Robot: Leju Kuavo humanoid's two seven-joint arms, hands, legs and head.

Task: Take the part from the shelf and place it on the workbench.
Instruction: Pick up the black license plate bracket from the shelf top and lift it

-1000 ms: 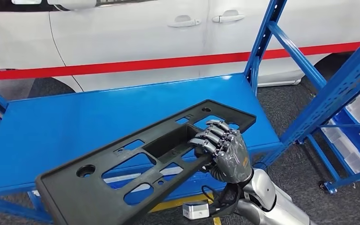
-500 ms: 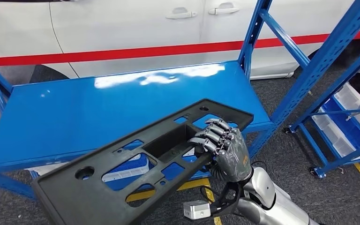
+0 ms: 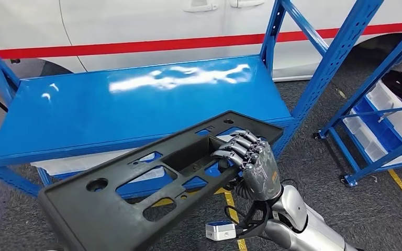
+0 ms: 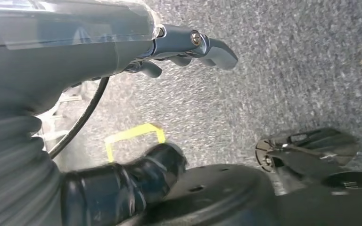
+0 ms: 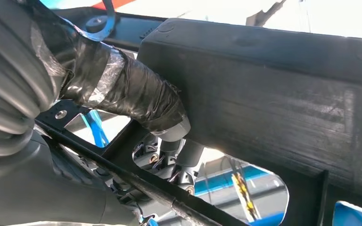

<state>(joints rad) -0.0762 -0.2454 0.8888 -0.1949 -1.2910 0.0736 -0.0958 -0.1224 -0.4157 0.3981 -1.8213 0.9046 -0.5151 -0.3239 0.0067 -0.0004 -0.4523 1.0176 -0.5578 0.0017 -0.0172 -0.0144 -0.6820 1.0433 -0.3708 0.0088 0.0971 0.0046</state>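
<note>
One long black plastic panel with cut-out openings (image 3: 157,183) is gripped by the right hand (image 3: 251,167), fingers (image 3: 235,149) curled over its edge at 4 o'clock, above the near edge of one glossy blue metal workbench (image 3: 84,110). The left hand (image 4: 184,47) is seen holding nothing, fingers loosely bent.

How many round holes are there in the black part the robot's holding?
3 clear round holes in the black part: a large one near its lower left end, a small one at the far right corner, another small one by the near edge's middle cut-outs. The right hand may hide others.
</note>
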